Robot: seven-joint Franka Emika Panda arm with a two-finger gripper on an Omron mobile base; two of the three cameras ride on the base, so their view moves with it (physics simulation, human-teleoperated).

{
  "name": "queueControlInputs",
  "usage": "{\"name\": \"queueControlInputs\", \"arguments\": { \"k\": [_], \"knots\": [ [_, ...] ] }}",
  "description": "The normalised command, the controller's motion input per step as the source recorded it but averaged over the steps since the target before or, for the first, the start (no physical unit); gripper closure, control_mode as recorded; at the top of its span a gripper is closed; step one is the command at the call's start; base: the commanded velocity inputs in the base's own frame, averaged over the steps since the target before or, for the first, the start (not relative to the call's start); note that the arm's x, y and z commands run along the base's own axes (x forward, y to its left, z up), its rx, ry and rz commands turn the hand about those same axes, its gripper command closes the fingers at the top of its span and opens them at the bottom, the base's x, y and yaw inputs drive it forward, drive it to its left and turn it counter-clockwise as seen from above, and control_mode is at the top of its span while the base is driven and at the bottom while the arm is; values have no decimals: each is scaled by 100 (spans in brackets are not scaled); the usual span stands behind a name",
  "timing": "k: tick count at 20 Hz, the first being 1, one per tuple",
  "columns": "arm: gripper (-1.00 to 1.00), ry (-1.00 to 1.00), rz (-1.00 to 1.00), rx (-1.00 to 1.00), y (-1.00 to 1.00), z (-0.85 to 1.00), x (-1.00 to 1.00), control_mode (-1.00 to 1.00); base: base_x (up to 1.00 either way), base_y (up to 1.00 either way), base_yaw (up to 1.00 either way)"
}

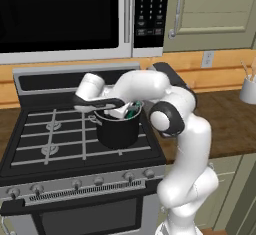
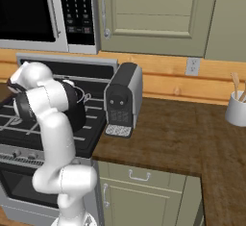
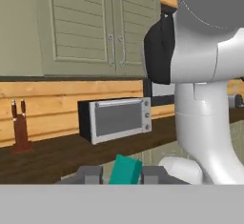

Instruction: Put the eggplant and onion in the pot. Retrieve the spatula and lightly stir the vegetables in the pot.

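Note:
The black pot (image 1: 117, 129) stands on the stove's right side, and in the right base view its silver rim (image 2: 82, 94) peeks out behind my arm. My gripper (image 1: 129, 110) lies sideways over the pot's mouth. It is shut on the spatula (image 1: 133, 111), whose green part dips inside the rim. In the hand view that green part (image 3: 125, 168) sits squeezed between my two fingertips (image 3: 90, 174). The eggplant and onion are hidden; the pot's inside cannot be seen.
Bare grates (image 1: 50, 139) cover the stove's left half, under the microwave (image 1: 60, 14). A coffee machine (image 2: 122, 100) stands on the counter right of the stove. A white cup of wooden utensils (image 2: 236, 107) sits far right. A toaster oven (image 3: 116, 119) is across the room.

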Motion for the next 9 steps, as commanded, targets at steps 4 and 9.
{"name": "queueControlInputs", "arguments": {
  "k": [4,9],
  "knots": [
    [100,55,-14,-7,0,-51,24,-100,0,0,0],
    [100,41,-5,-3,2,-48,55,-100,0,0,0]
  ]
}}
